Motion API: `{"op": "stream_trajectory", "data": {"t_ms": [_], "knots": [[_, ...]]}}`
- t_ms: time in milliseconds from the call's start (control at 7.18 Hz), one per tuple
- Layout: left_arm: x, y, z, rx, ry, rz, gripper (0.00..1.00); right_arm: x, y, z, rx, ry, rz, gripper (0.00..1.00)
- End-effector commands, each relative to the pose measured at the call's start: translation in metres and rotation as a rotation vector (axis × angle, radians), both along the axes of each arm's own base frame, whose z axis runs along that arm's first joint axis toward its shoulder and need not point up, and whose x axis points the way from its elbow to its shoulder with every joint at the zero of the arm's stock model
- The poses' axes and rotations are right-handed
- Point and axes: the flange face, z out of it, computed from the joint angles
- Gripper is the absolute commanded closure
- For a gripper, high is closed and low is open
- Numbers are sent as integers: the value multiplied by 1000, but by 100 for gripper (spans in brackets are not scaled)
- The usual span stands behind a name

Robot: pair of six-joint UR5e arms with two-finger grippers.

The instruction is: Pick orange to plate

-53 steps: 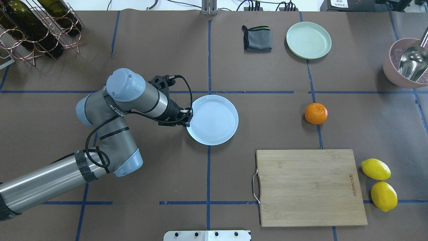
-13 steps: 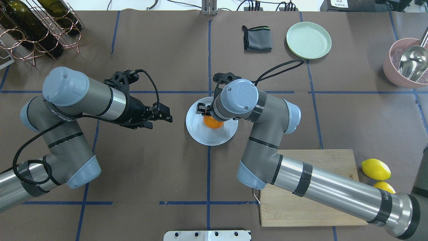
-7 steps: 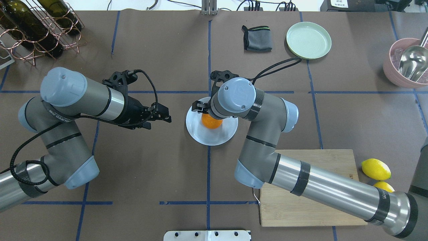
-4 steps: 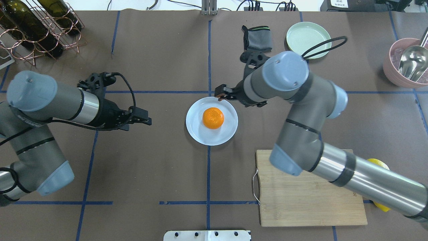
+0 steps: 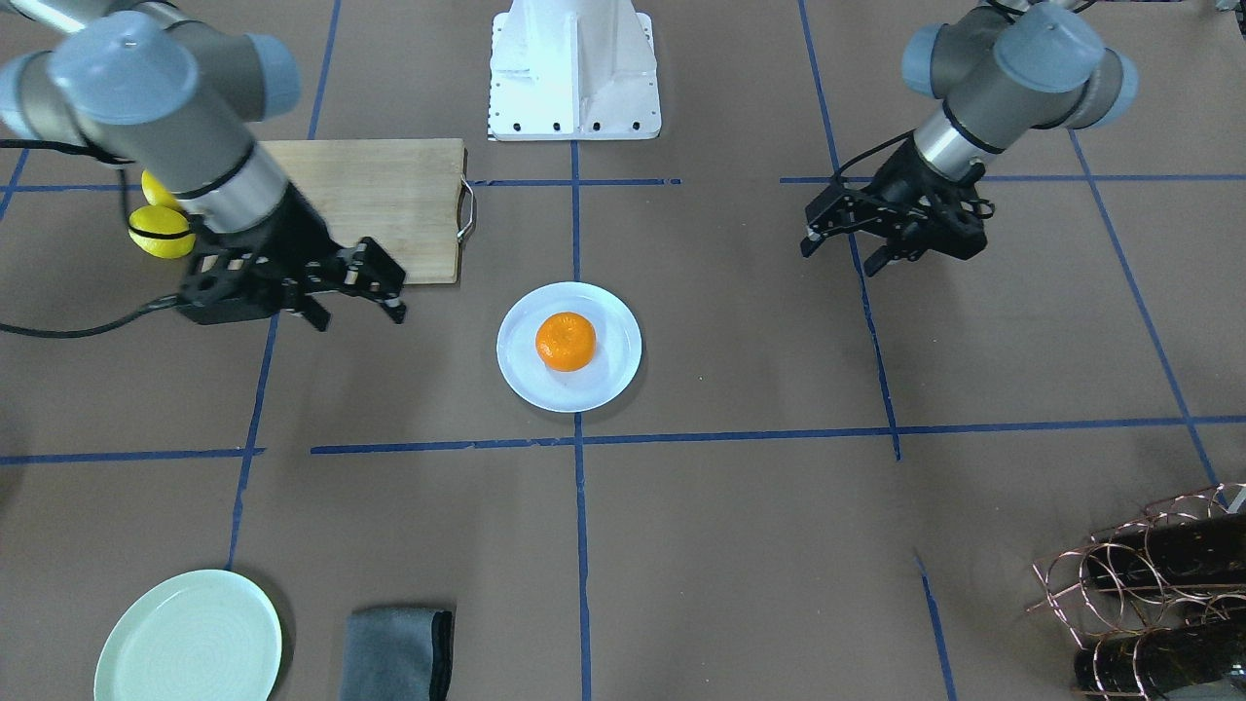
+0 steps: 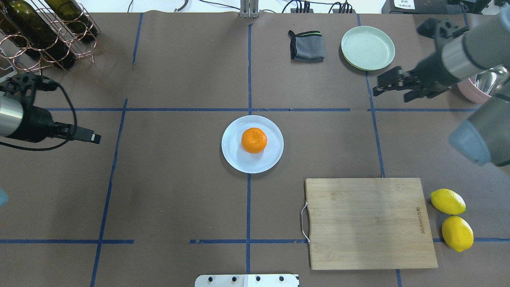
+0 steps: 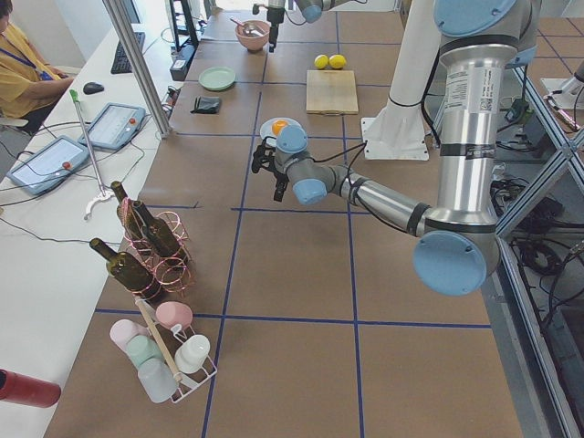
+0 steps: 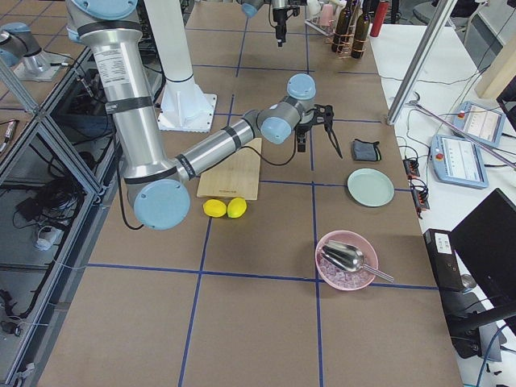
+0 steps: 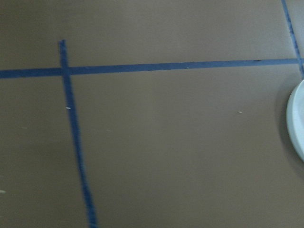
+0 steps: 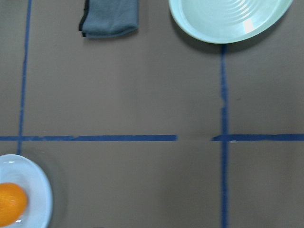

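The orange (image 6: 254, 140) rests alone in the middle of the pale bluish-white plate (image 6: 235, 159), at the table's centre; nothing touches either. The front-facing view shows the same orange (image 5: 566, 341) on the plate (image 5: 608, 380). My right gripper (image 6: 376, 89) hangs open and empty far to the back right, close to the mint-green plate. My left gripper (image 6: 95, 138) is open and empty well to the plate's left. In the front-facing view the right gripper (image 5: 360, 307) and left gripper (image 5: 839, 258) flank the plate. The right wrist view catches the orange (image 10: 9, 204) at its lower left corner.
A wooden cutting board (image 6: 370, 223) lies front right, with two lemons (image 6: 448, 201) beside it. A mint-green plate (image 6: 367, 48) and a folded grey cloth (image 6: 306, 46) sit at the back. A wine rack (image 6: 44, 32) stands back left, a pink bowl (image 6: 474, 89) back right.
The right gripper let go of the orange on the plate and pulled away to the back right. The left arm drew back to the left. The orange stays put.
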Motion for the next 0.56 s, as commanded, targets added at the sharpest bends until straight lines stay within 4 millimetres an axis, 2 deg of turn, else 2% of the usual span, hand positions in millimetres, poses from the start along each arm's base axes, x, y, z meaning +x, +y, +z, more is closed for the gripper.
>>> {"op": "stream_trajectory", "data": {"t_ms": [0, 139, 279, 418], "knots": [[-107, -3, 65, 156, -110, 37, 0, 90, -12, 71, 100, 124, -80, 0], [-157, -10, 82, 191, -166, 59, 0, 130, -13, 92, 133, 183, -129, 0], [-222, -17, 103, 207, -264, 79, 0, 169, -12, 109, 150, 229, -182, 0], [-263, -33, 113, 191, -323, 117, 0, 200, -8, 126, 159, 267, -251, 0]]}}
